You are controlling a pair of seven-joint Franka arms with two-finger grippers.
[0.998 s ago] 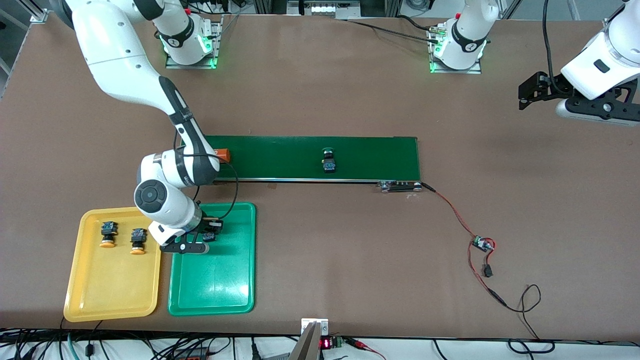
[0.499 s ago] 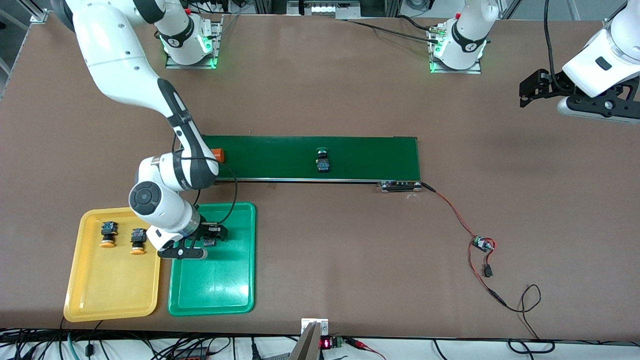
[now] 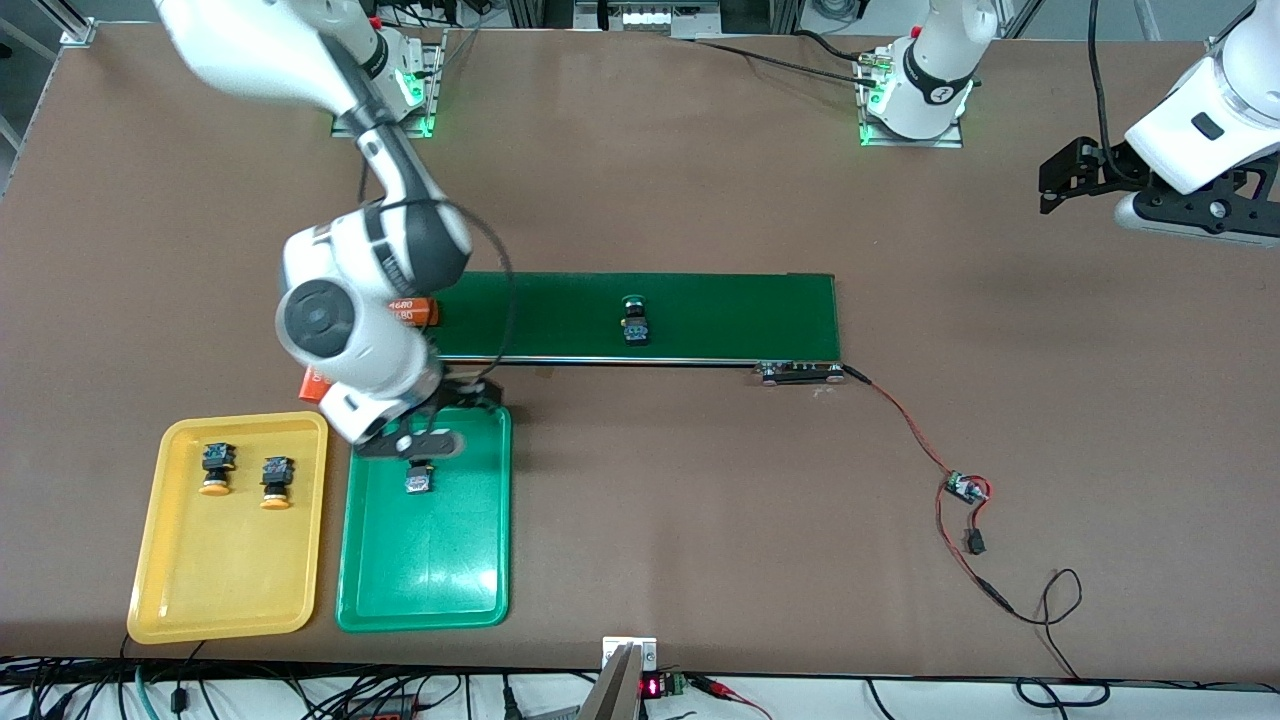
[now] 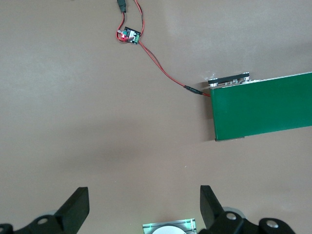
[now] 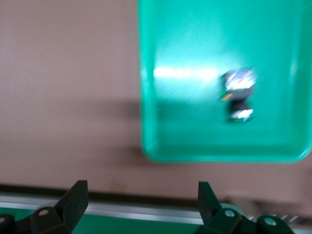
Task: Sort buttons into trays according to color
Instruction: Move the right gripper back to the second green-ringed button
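Note:
One button (image 3: 420, 483) (image 5: 237, 95) lies alone in the green tray (image 3: 450, 580) (image 5: 185, 141). Two yellow-capped buttons (image 3: 215, 468) (image 3: 275, 482) rest in the yellow tray (image 3: 220, 590) beside it. A green-capped button (image 3: 634, 320) sits on the dark-green belt (image 3: 730, 315). My right gripper (image 3: 468, 392) (image 5: 141, 197) hangs open and empty over the strip between the belt and the green tray. At the left arm's end of the table, my left gripper (image 3: 1060, 180) (image 4: 144, 204) waits open above bare table.
Two orange cylinders with white numbers lie by the right arm's end of the belt, one (image 3: 410, 312) on it and one (image 3: 312, 385) on the table. A small circuit board (image 3: 965, 488) (image 4: 130, 35) with red wires runs to the belt's other end (image 4: 263, 112).
My right gripper opened, left the button in the green tray, then rose and drew back toward the belt. The button on the belt drifted toward the right arm's end.

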